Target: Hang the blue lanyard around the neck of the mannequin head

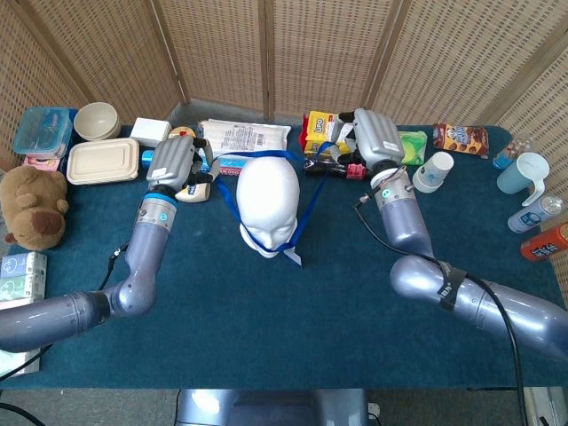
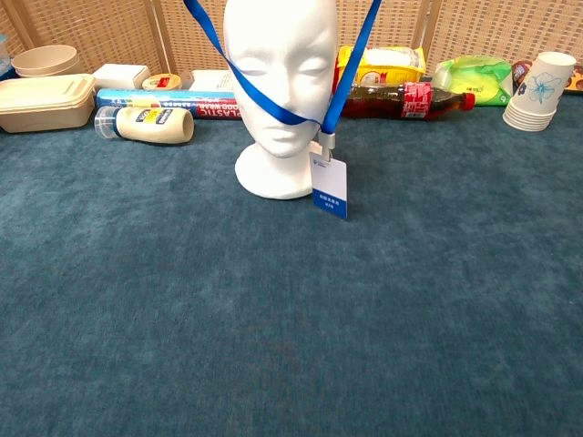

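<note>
Even, bright light falls from overhead, leaving only faint shadows on the surface (image 1: 222, 302). The white head (image 2: 279, 55) is nearly blown out in the chest view. Both views are sharp, with slight wide-angle bending toward 9 and 3 o'clock in the head view.
</note>
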`<state>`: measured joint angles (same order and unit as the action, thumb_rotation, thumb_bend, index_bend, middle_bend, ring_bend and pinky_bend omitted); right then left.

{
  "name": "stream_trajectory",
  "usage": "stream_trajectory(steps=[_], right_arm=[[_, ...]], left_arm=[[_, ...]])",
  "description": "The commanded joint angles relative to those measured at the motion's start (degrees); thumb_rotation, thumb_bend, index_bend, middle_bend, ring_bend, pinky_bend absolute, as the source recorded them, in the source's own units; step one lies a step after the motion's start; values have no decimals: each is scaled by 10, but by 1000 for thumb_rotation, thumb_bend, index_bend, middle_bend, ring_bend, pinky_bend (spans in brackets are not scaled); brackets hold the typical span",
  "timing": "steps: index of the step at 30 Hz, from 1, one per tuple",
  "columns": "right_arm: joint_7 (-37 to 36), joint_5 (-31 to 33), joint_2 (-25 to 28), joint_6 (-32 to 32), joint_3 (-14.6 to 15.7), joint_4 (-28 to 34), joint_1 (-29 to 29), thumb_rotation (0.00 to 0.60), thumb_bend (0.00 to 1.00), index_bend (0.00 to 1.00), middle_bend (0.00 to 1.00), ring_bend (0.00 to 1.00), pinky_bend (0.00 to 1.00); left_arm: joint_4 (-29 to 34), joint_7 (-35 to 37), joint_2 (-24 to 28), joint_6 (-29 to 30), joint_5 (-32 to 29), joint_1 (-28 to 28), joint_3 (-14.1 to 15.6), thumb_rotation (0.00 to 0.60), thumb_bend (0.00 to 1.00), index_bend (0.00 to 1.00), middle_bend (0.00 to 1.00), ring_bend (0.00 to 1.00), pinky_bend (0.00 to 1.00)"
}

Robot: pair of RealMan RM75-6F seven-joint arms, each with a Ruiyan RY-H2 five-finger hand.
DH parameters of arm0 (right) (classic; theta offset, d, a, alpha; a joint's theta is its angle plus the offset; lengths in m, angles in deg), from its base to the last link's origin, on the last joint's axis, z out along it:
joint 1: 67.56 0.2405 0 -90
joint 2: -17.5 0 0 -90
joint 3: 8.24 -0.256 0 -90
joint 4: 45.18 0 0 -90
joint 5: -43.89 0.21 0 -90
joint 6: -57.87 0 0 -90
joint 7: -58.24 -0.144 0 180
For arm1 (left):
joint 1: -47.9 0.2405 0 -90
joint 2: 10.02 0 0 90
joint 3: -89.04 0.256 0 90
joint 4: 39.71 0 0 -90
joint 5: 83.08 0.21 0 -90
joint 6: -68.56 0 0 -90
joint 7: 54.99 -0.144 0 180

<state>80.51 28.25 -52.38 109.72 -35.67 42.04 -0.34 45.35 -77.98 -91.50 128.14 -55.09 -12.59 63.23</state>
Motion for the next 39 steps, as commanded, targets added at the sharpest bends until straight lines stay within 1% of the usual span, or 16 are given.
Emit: stream_trajectory(steps=[1, 4, 6, 7, 9, 10, 11, 12, 13, 14, 17, 21, 25, 29, 35, 39], right_arm=[[8, 7, -9, -4, 5, -13, 9, 600, 464, 633, 1000, 1000, 1000], [16, 12, -12, -5, 9, -24, 15, 600, 459, 631, 983, 1000, 1000], [18, 11, -14, -9, 12, -30, 17, 600, 455, 600, 920, 995, 1000], [19, 11, -14, -13, 13, -32, 18, 600, 451, 560, 855, 964, 986], [17, 13, -12, -25, 15, -35, 18, 600, 442, 498, 725, 837, 881], [17, 14, -12, -28, 16, -36, 18, 600, 432, 472, 645, 729, 779], [16, 14, -12, -30, 16, -38, 18, 600, 419, 446, 576, 626, 671], [13, 13, -13, -30, 15, -39, 18, 600, 411, 424, 533, 563, 604], [1, 13, -16, -34, 10, -39, 16, 598, 401, 393, 478, 489, 520], [-12, 4, -16, -41, 6, -39, 13, 585, 393, 369, 440, 441, 466], [-25, -10, -13, -57, 6, -41, 8, 518, 371, 311, 343, 329, 378], [-41, -21, -6, -67, 6, -38, 3, 477, 360, 278, 288, 275, 329], [-60, -43, 6, -65, 5, -24, -10, 470, 358, 266, 271, 250, 297], [-92, -80, 24, -54, -1, 4, -34, 471, 356, 266, 267, 248, 288], [-154, -159, 64, -13, -12, 79, -94, 473, 352, 266, 268, 248, 287], [-178, -213, 88, 26, -5, 132, -140, 472, 342, 266, 274, 248, 287]], left_arm=[[-4, -4, -3, 3, -3, -2, 1, 531, 438, 639, 1000, 1000, 1000], [-7, -9, -7, 6, -6, -4, 2, 529, 433, 639, 1000, 1000, 1000], [-6, -13, -8, 10, -3, -4, 5, 531, 410, 635, 1000, 1000, 1000], [-5, -17, -8, 11, -2, -4, 8, 530, 382, 604, 970, 979, 1000], [1, -28, -5, 11, -5, -4, 13, 525, 324, 491, 805, 809, 940], [4, -33, -3, 10, -8, -4, 15, 524, 294, 400, 653, 642, 844], [8, -40, 1, 7, -14, -5, 17, 522, 271, 320, 510, 477, 704], [10, -44, 3, 5, -17, -5, 17, 520, 260, 274, 430, 385, 602], [14, -49, 7, -2, -26, -5, 19, 518, 244, 217, 333, 268, 469], [17, -54, 16, -14, -45, -6, 17, 518, 229, 180, 270, 195, 382], [24, -60, 27, -23, -65, -8, 16, 520, 185, 99, 148, 42, 227], [26, -57, 34, -29, -79, -7, 15, 518, 170, 79, 117, 3, 175], [32, -43, 44, -31, -72, 3, 18, 519, 170, 76, 116, 2, 168], [49, -20, 59, -24, -46, 23, 24, 517, 169, 78, 117, 1, 168], [109, 34, 107, -1, 31, 84, 43, 512, 169, 78, 117, 2, 167], [132, 69, 130, 11, 78, 123, 60, 518, 169, 78, 117, 19, 167]])
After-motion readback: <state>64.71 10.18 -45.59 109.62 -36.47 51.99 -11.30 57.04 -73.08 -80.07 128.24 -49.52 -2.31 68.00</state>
